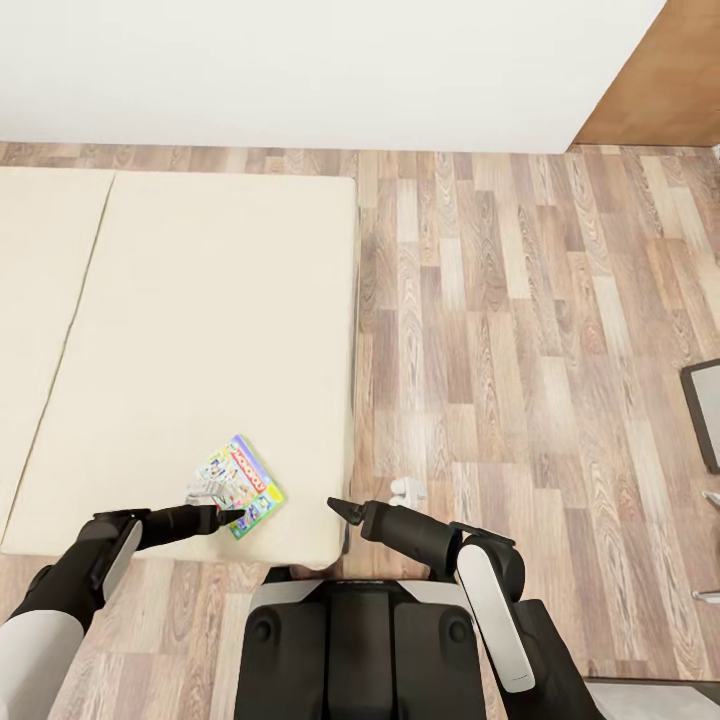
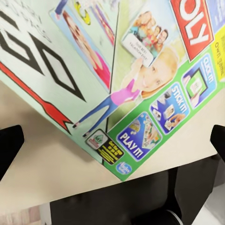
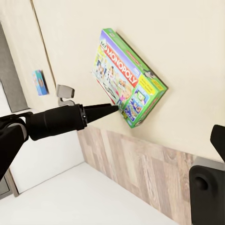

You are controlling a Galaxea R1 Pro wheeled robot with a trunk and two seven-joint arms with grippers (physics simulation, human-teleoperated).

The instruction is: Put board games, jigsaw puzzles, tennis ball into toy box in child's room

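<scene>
The Monopoly board game [image 1: 239, 484] lies flat on the bed [image 1: 200, 330], close to the mattress corner nearest the robot, turned so that one of its corners points toward that near edge. Its long axis runs diagonally across the mattress, not square to either edge.

The left tool [image 1: 228, 517] sits at the box's near corner, touching it or just short of it; from the head view the contact cannot be settled. In the left wrist view the box [image 2: 122, 70] fills the space ahead, and the two dark fingertips [image 2: 10, 145] stand wide apart at either side of the picture, so this tool is spread open with the box corner between and beyond them.

The right tool [image 1: 340, 511] reaches in over the bed's side edge, its tips above the mattress, well apart from the box. Whether it is spread or closed cannot be told from these pictures.

The left arm is plainly nearer, and the box lies straight ahead of it. A grasp probably depends on meeting the box across a short side or corner, since the diagonal lie leaves no edge squarely facing the fingers.

In the right wrist view a small blue box [image 3: 41, 82] lies farther along the bed, well apart from the Monopoly box [image 3: 129, 77].
</scene>
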